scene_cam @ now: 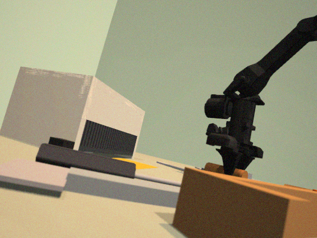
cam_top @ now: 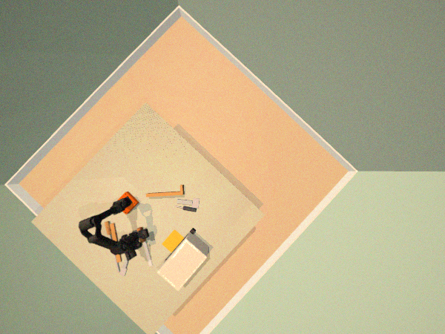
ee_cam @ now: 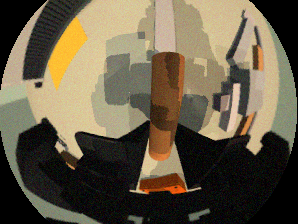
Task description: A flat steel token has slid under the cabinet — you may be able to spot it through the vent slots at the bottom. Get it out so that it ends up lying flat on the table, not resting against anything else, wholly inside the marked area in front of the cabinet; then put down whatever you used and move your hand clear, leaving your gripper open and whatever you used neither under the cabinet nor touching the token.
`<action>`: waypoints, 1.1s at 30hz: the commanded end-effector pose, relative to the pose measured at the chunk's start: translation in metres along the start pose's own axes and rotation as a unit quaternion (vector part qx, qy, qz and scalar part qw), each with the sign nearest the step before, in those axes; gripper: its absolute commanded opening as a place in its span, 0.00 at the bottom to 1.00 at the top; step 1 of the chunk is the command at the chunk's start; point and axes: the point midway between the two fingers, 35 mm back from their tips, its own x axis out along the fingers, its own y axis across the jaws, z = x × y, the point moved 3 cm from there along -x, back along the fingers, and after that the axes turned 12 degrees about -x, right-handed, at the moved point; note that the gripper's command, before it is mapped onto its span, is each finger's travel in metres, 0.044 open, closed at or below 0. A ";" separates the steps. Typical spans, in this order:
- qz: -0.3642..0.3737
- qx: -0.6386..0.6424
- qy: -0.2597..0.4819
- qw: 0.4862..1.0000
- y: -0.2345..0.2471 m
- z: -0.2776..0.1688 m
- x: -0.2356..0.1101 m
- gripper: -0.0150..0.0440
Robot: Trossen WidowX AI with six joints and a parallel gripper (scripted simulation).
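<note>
Grasping, with the black two-fingered gripper (cam_top: pixel 141 234) (scene_cam: pixel 232 170) (ee_cam: pixel 161 124), the brown round handle (cam_top: pixel 141 240) (scene_cam: pixel 240 173) (ee_cam: pixel 167 90) of a tool with a long, pale flat blade (cam_top: pixel 148 256) (ee_cam: pixel 165 30). Seen from above, pointing that blade near and slightly right, not squarely at the dark vent slots (scene_cam: pixel 108 140) (ee_cam: pixel 42 35) of the pale box-shaped cabinet (cam_top: pixel 182 265) (scene_cam: pixel 45 106). No sight of the steel token; presumably still under the cabinet, right and near of the fingers. Probably need to swing the blade right to reach in. Between fingers and cabinet, against its front, a flat yellow marked area (cam_top: pixel 173 240) (scene_cam: pixel 142 164) (ee_cam: pixel 67 50). Farther off, an orange L-shaped bar (cam_top: pixel 165 194) (scene_cam: pixel 232 201); just beside the cabinet's far front corner, a small black block (cam_top: pixel 193 231) (scene_cam: pixel 62 142), perhaps worth avoiding.
</note>
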 end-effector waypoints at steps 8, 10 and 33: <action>-0.001 0.005 -0.001 1.000 0.011 0.000 0.000 0.25; -0.001 0.006 -0.001 1.000 0.013 0.000 0.000 0.25; 0.001 0.008 -0.001 1.000 0.037 0.000 0.000 0.25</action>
